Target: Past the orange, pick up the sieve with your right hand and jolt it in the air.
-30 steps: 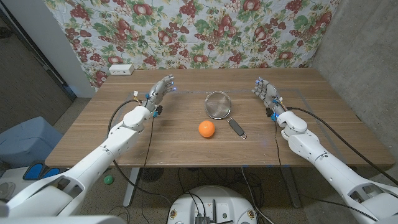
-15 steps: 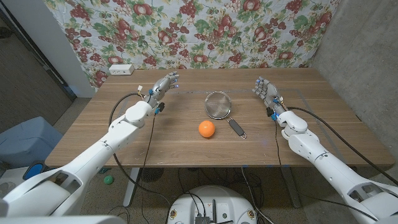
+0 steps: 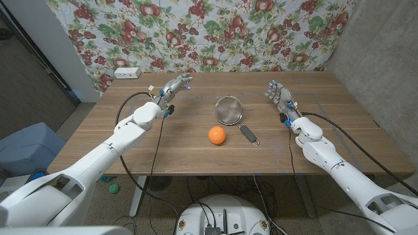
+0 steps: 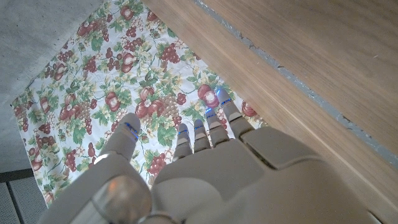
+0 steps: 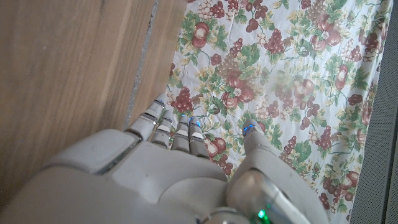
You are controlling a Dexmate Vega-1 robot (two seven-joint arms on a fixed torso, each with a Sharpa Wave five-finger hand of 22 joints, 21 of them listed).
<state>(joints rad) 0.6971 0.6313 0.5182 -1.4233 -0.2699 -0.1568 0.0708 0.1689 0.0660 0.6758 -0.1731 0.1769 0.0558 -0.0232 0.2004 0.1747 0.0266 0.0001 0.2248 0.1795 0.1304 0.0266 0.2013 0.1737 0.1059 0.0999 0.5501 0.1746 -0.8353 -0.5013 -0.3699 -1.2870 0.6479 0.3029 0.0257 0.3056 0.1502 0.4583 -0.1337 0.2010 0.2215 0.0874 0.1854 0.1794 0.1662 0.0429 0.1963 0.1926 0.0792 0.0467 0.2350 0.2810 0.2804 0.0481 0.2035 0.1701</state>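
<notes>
Head view: wooden surface (image 3: 163, 147) before a fruit-print cloth (image 3: 215, 32) hung as backdrop. Sieve (image 3: 229, 109), round metal mesh bowl with dark handle (image 3: 249, 134), lies near mid-surface, handle pointing toward the robot's side and its right. Orange (image 3: 217, 135) sits just beside the sieve, on the near side, apart from the handle. White box (image 3: 127, 72) at the far left corner of the surface. Left hand (image 3: 171, 91) over the far left part of the surface, well apart from the sieve, fingers extended and apart, holding nothing. Right hand (image 3: 281, 99) at the right of the sieve, near but not touching it, fingers stretched out and apart, holding nothing; it is held clearly above the surface. Black cables run along both forearms. Left wrist view: palm side of the left hand (image 4: 205, 174), fingers (image 4: 208, 127) straight and slightly spread, thumb set apart, nothing between them; wood surface (image 4: 298, 56) and fruit cloth (image 4: 155, 74) beyond. Right wrist view: palm side of the right hand (image 5: 161, 180), fingers (image 5: 174, 134) straight and close side by side, thumb apart, empty; wood surface (image 5: 68, 68) and fruit cloth (image 5: 280, 68) beyond.
</notes>
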